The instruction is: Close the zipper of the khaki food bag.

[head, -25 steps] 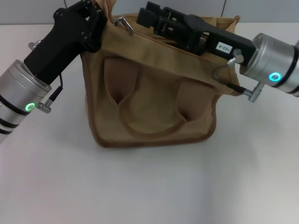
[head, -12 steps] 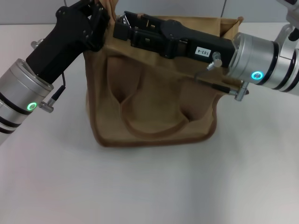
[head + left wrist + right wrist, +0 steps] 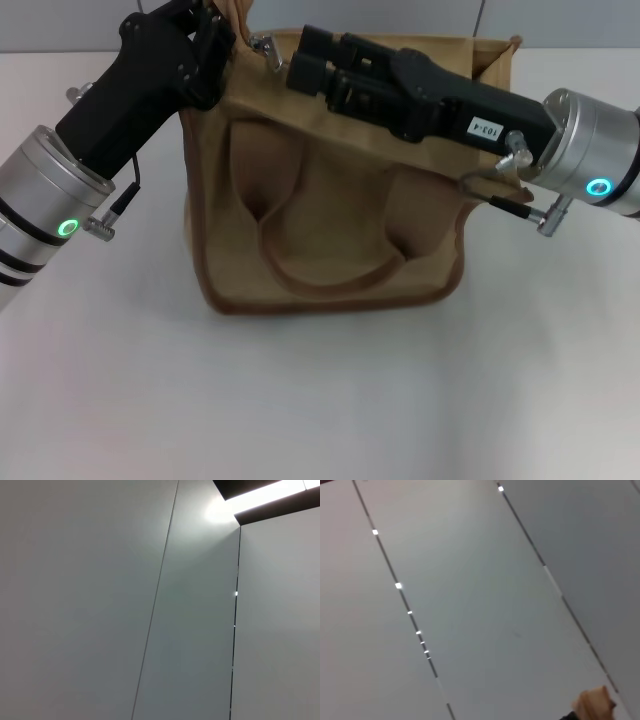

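Note:
The khaki food bag (image 3: 330,220) stands on the white table in the head view, one brown strap handle (image 3: 325,275) hanging down its front. The zipper's silver pull tab (image 3: 265,46) sits at the left end of the bag's top; most of the zip line is hidden behind my right arm. My left gripper (image 3: 208,45) is shut on the bag's top left corner, with fabric sticking up above it. My right gripper (image 3: 300,65) lies over the bag's top, its tip a little right of the pull tab and apart from it.
The white table (image 3: 320,400) spreads in front of the bag and to both sides. A grey wall runs behind it. Both wrist views show mostly pale panels with seams; a small tan scrap (image 3: 592,702) shows in a corner of the right wrist view.
My right gripper reached left over the pull tab half a second ago and has now drawn back to the right. The tab stays at the left end. The left arm has not moved.

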